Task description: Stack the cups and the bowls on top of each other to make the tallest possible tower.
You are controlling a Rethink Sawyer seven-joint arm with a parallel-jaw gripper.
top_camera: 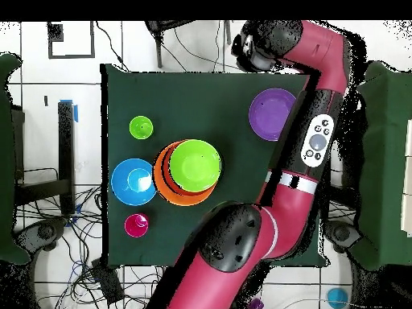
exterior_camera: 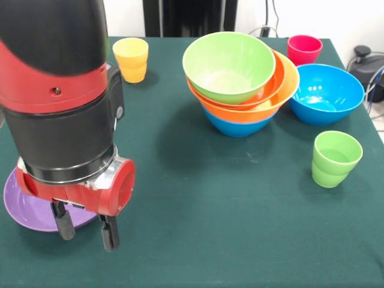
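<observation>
My gripper (exterior_camera: 85,231) is open and empty at the near left, with its fingers (exterior_camera: 108,234) hanging at the near right rim of the wide purple bowl (exterior_camera: 27,207), also seen from overhead (top_camera: 272,114). The tower (exterior_camera: 240,84) stands at the far middle: a lime green bowl (exterior_camera: 225,63) on top, orange-red and yellow-orange bowls under it, and a blue bowl (exterior_camera: 237,127) lowest. It also shows in the overhead view (top_camera: 189,170). A single blue bowl (exterior_camera: 327,93) sits to its right. The yellow cup (exterior_camera: 131,59), red-pink cup (exterior_camera: 304,48) and light green cup (exterior_camera: 335,159) stand upright on their own.
The green table cloth (exterior_camera: 204,228) ends close to the gripper at the near edge. In the overhead view the arm (top_camera: 318,137) crosses the table's right side and hides the yellow cup. Cables lie off the table's far right corner (exterior_camera: 366,60).
</observation>
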